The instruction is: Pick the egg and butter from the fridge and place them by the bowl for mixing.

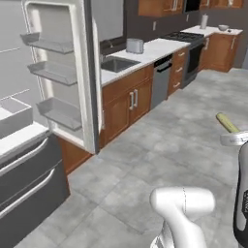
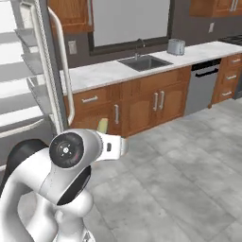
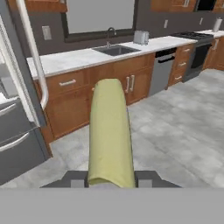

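Observation:
My gripper [image 3: 111, 181] is shut on the butter [image 3: 110, 131], a yellow-olive stick that stands up between the two dark fingertips [image 3: 76, 180] in the hand view. The butter [image 1: 226, 122] also shows at the right edge of the left base view, held high above the floor, and its tip [image 2: 102, 125] peeks over the white hand in the right base view. The grey fridge [image 1: 58, 72] stands at the left with its door open and its clear door bins bare. Far off, the pale bowl [image 1: 223, 27] sits on the corner counter. The egg is a small dark shape beside the bowl.
A white counter with a sink [image 1: 117, 63] and a toaster [image 1: 134, 45] runs along wooden cabinets. A dishwasher [image 1: 161, 80] and a stove [image 1: 186, 37] follow to the right. A grey-white roll [image 1: 204, 21] stands near the bowl. The grey tile floor [image 1: 164, 140] lies open ahead.

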Tool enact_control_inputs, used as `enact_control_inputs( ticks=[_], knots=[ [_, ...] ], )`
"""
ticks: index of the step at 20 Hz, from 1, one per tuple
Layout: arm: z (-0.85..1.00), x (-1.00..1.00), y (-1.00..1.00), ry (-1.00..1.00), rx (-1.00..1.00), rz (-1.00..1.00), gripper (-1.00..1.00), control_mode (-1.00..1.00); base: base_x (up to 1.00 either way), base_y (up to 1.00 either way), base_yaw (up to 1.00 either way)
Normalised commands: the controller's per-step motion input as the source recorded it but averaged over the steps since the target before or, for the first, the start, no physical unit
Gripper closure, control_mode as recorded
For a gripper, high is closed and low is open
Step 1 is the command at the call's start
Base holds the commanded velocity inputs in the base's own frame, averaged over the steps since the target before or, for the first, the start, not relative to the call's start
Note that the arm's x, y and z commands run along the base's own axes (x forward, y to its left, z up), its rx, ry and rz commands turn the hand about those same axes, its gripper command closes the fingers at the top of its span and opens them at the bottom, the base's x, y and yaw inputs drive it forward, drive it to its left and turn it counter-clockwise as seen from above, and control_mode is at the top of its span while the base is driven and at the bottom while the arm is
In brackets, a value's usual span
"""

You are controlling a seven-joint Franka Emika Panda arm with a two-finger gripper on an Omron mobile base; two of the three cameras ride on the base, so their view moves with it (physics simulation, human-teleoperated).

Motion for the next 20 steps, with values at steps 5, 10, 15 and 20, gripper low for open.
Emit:
enact_control_inputs(
  ticks=[5,10,15,20],
  knots=[
    [0.00,0.00,0.00,0.00,0.00,0.00,1.00,1.00,0.15,-0.45,-0.82],
    [0.00,0.00,0.00,0.00,0.00,0.00,1.00,1.00,0.48,-0.35,-0.74],
    [0.00,0.00,0.00,0.00,0.00,0.00,1.00,1.00,1.00,-0.57,-0.05],
    [0.00,0.00,0.00,0.00,0.00,0.00,1.00,1.00,1.00,-0.54,0.18]
  ],
)
